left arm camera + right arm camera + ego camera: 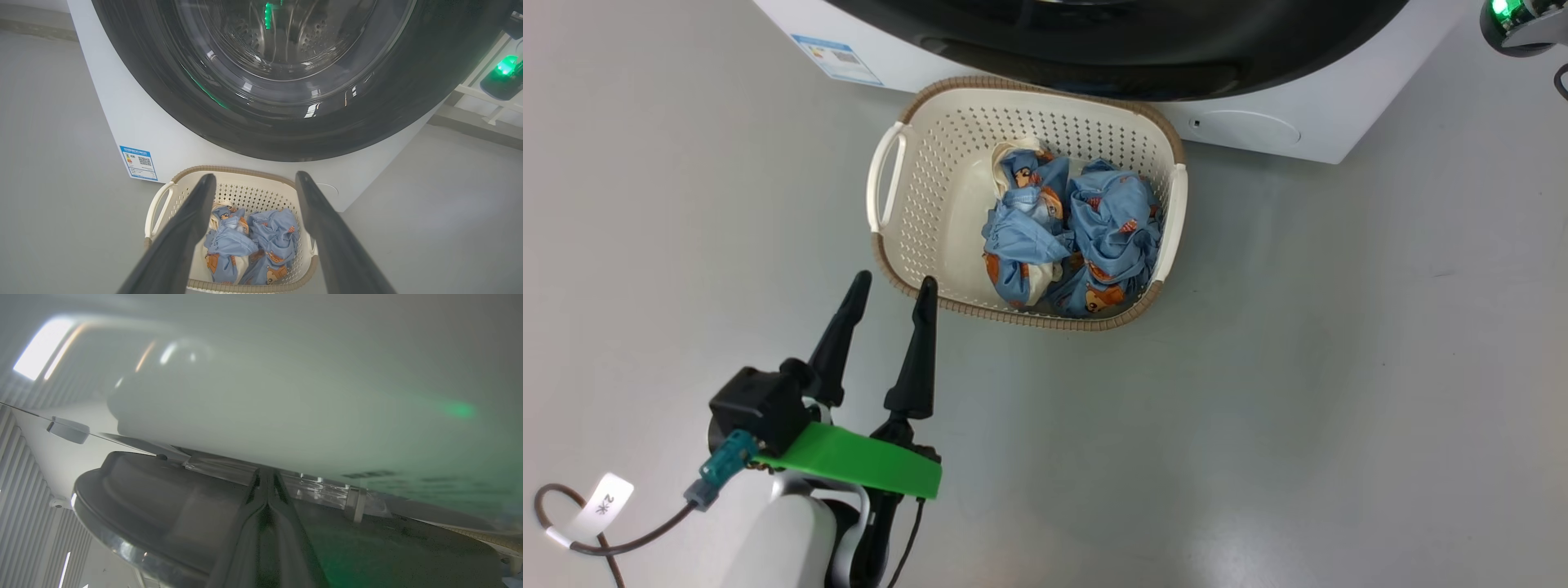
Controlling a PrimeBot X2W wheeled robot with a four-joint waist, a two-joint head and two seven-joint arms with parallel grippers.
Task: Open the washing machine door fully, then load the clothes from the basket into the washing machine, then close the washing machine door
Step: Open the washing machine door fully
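Note:
The cream basket (947,188) stands on the floor against the white washing machine (1258,122), with the light blue printed clothes (1070,237) bunched in its right half. My left gripper (894,282) is open and empty, its fingertips at the basket's near left rim. The left wrist view looks between the fingers of that gripper (255,177) at the basket (245,192), the clothes (253,241) and the glossy black washing machine door (163,81), which stands slightly ajar. My right gripper (265,473) is shut, its tips at the seam between the door (163,498) and the white front (286,416).
A blue label (837,59) marks the machine's lower left front. The right arm's wrist with a green light (1523,24) is at the machine's upper right. Bare grey floor (1298,408) spreads around the basket. A loose cable with a white tag (605,498) hangs by my left forearm.

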